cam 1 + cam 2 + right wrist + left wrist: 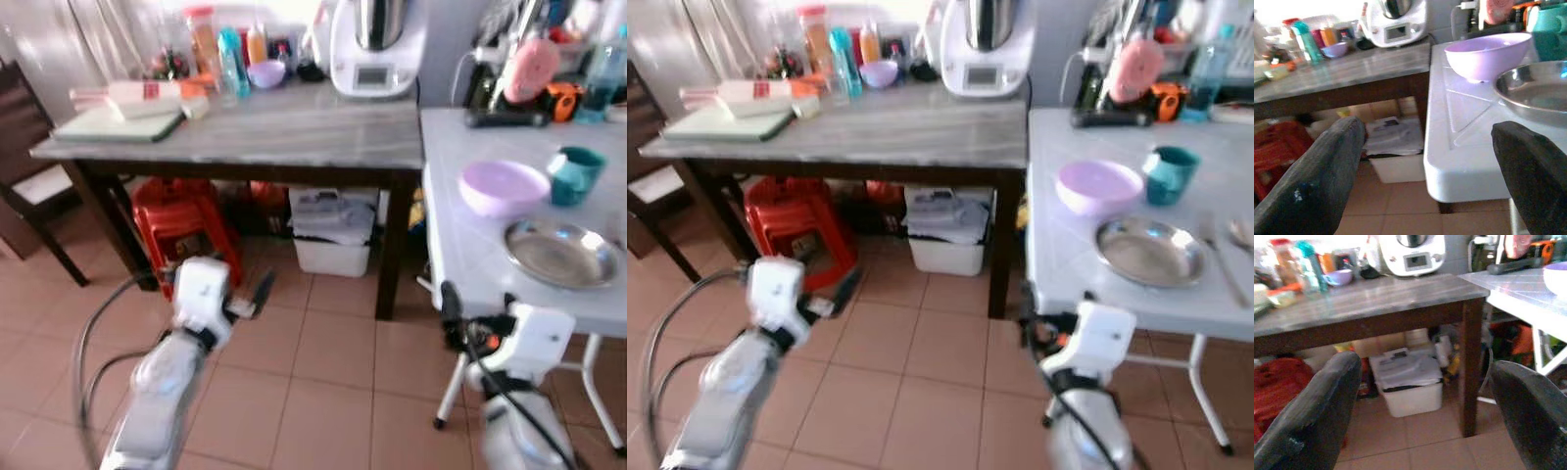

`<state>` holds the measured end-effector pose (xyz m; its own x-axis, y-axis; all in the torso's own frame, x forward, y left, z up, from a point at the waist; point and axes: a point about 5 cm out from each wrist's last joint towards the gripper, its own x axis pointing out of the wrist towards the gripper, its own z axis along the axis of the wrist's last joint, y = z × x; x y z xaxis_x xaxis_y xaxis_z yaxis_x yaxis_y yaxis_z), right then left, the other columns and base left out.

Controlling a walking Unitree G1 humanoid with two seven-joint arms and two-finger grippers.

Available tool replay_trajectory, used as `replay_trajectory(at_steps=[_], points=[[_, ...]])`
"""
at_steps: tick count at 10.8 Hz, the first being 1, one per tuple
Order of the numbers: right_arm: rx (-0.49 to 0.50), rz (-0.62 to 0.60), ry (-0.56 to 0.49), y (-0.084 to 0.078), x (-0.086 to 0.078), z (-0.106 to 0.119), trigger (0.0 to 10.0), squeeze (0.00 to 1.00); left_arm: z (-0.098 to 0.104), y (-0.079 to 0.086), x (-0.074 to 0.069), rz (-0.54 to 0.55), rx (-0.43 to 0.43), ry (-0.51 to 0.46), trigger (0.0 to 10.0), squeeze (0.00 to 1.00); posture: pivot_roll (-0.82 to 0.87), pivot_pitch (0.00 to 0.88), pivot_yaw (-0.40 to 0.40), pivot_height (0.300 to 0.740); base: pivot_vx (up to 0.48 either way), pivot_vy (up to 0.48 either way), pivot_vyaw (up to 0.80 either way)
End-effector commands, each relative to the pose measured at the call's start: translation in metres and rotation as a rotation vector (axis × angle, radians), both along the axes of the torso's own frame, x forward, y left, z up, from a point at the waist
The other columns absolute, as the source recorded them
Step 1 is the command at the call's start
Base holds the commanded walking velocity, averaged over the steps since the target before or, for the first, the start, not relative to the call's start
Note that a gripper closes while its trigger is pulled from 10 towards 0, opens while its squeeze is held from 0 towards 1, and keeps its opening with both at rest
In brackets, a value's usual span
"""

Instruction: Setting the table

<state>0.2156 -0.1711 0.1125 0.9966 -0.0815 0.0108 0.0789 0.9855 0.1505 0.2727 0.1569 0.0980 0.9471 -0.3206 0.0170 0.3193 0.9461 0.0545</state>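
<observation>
A white folding table [470, 264] stands at my right. On it are a lilac bowl [504, 186], a teal cup [573, 174] and a steel plate [561, 253], with cutlery [1220, 257] lying beside the plate. My right gripper [453, 304] hovers low, just off the table's near left corner. It is open and holds nothing, and in the right wrist view the bowl [1488, 55] and plate [1535, 93] lie just ahead. My left gripper [257, 294] hangs open over the tiled floor, facing under the grey table [1376, 298].
The grey marble table [294, 132] at the back carries a white kitchen machine [377, 44], bottles, a small purple bowl [265, 73] and a tray. Beneath it are red stools [181, 220] and a white bin [333, 235]. A dark chair [24, 166] stands far left.
</observation>
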Motion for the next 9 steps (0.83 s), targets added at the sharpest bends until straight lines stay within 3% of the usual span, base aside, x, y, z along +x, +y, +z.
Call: replay_trajectory(at_steps=[1,6,9], points=[[-0.007,0.004,-0.019,0.0,0.001,0.006,10.0,0.0,0.002,-0.003,0.002,-0.007,-0.008,-0.003,10.0,0.0,0.02,0.0,0.1,0.74,0.0,-0.274,0.0],[-0.015,0.0,-0.017,-0.002,0.001,0.006,10.0,0.0,-0.001,-0.01,0.001,-0.02,-0.015,0.01,10.0,0.0,0.01,0.0,0.094,0.74,0.0,-0.274,0.0],[-0.076,0.009,-0.048,-0.004,-0.005,0.011,10.0,0.0,-0.012,0.003,-0.009,0.022,-0.002,0.035,10.0,0.0,0.01,0.0,0.09,0.74,0.0,-0.265,0.0]])
